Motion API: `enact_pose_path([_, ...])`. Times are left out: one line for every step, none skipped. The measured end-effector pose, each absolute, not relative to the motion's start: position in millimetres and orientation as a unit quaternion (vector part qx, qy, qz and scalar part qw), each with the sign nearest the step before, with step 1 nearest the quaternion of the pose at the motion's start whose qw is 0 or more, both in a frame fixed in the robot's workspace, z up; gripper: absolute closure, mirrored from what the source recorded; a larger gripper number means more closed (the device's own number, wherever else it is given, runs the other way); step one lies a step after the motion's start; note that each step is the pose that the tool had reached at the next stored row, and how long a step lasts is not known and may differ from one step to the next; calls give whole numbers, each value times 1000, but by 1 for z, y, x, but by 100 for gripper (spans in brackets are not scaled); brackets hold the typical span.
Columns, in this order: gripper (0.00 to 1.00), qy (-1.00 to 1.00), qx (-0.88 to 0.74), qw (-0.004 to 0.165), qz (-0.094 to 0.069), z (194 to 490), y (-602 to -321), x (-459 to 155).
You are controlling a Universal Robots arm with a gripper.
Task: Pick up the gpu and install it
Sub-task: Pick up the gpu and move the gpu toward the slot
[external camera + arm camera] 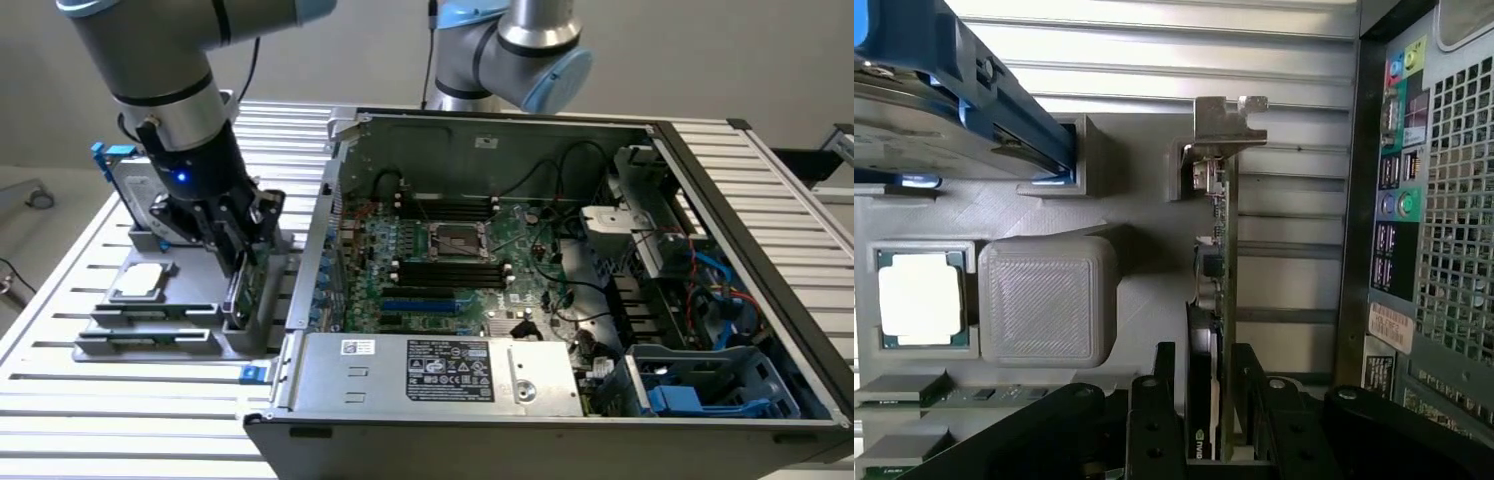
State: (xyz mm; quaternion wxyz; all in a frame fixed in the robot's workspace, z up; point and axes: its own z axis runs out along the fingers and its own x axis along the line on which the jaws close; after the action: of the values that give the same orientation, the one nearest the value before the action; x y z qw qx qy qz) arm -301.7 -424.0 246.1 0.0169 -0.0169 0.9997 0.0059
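Grasping the gpu (1219, 260) is the step, I judge: my jaws stand apart astride it, at the case's (507, 135) nine o'clock. Closing calls for a square, centred squeeze.

One camera sits off my arm, high above the computer case (534, 445). It tilts down into the case's open side from far enough back to take in the whole case, the slatted table (80, 400) under it and the grey holder (147, 345) beside it. The other rides on my wrist, looking past my fingers (1154, 420), close over that holder. Both views share the holder and the gpu (1221, 260) standing in it; the case's port-studded outer wall shows only in the wrist view.
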Motion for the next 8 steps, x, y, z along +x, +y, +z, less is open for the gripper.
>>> enact_pose_path([64, 1000, -17, 17, 6, 246, -424, -302])
enact_pose_path([64, 1000, -17, 17, 6, 245, -424, -302])
enact_pose_path([64, 1000, -17, 17, 6, 243, -424, -302])
enact_pose_path([64, 1000, -17, 17, 6, 242, -424, -302])
enact_pose_path([64, 1000, -17, 17, 6, 242, -424, -302])
enact_pose_path([64, 1000, -17, 17, 6, 241, -424, -302])
enact_pose_path([64, 1000, -17, 17, 6, 241, -424, -302])
enact_pose_path([64, 1000, -17, 17, 6, 241, -424, -302])
